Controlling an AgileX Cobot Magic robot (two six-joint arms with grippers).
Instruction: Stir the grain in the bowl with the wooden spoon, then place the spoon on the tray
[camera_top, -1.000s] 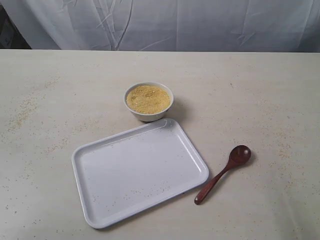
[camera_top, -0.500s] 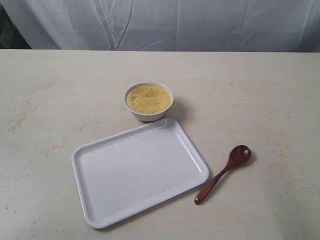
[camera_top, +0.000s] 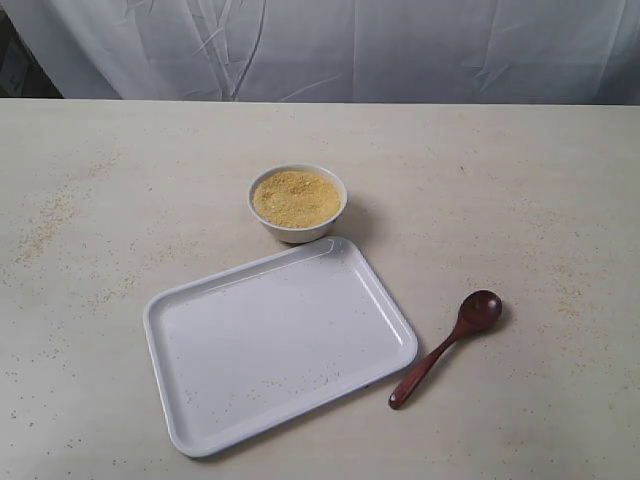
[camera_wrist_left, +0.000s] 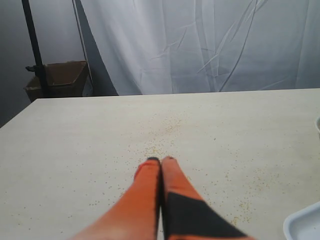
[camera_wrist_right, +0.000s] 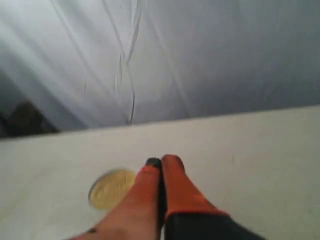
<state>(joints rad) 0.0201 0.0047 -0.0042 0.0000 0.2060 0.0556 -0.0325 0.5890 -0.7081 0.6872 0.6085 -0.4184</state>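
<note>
The arms show only in the wrist views, and there only the orange fingers are seen. The left jaws are pressed together with nothing between them, above bare desk (camera_top: 540, 190) sprinkled with loose granules (camera_wrist_left: 160, 145). The right jaws are also closed and empty. That view is blurred, so the bowl (camera_top: 297, 205) is only a yellow disc there, partly behind one finger. In the left wrist view the picture edge cuts the tray (camera_top: 270, 350) down to one corner.

In the exterior view everything lies whole. The bowl stands just behind the far edge of the tray; whether they touch, I cannot tell. The grain (camera_top: 296, 197) fills it nearly to the rim. The wooden spoon (camera_top: 446, 348) lies flat on the desk to the right of the tray. Its handle end is near the tray's right edge but apart from it, and its round head points away. Around the spoon the desk is open, widest to the right. Left of the tray there is also much free surface, with spilled grains. A white cloth (camera_top: 400, 50) hangs behind the far edge of the desk.
</note>
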